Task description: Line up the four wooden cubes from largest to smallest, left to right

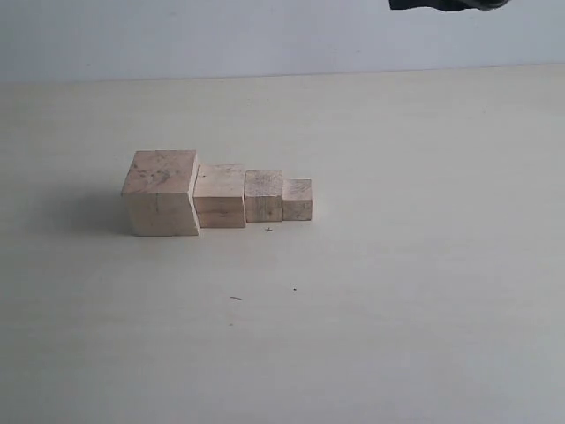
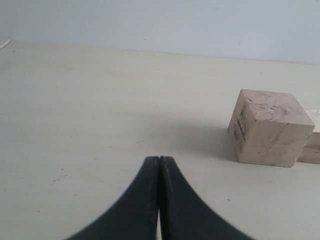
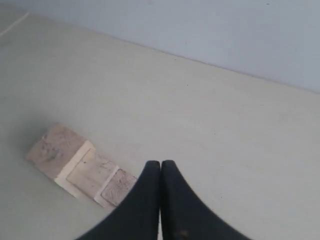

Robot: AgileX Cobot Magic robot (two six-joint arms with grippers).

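Both the left jaws and the right jaws are pressed together, empty. The four wooden cubes (image 1: 216,196) lie in a tight row on the counter (image 1: 397,291), largest left. The left arm appears nearer.

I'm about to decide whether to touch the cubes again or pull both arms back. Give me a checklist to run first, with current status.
1. Size order left to right, largest cube, second cube, third cube, smallest cube: ok.
2. Neighbours close together, no visible gaps: ok.
3. All four resting on the table, none stacked: ok.
4. Left gripper shut, empty, apart from the largest cube: ok.
5. Right gripper shut, empty, apart from the row: ok.
6. Row perfectly straight: cannot tell.
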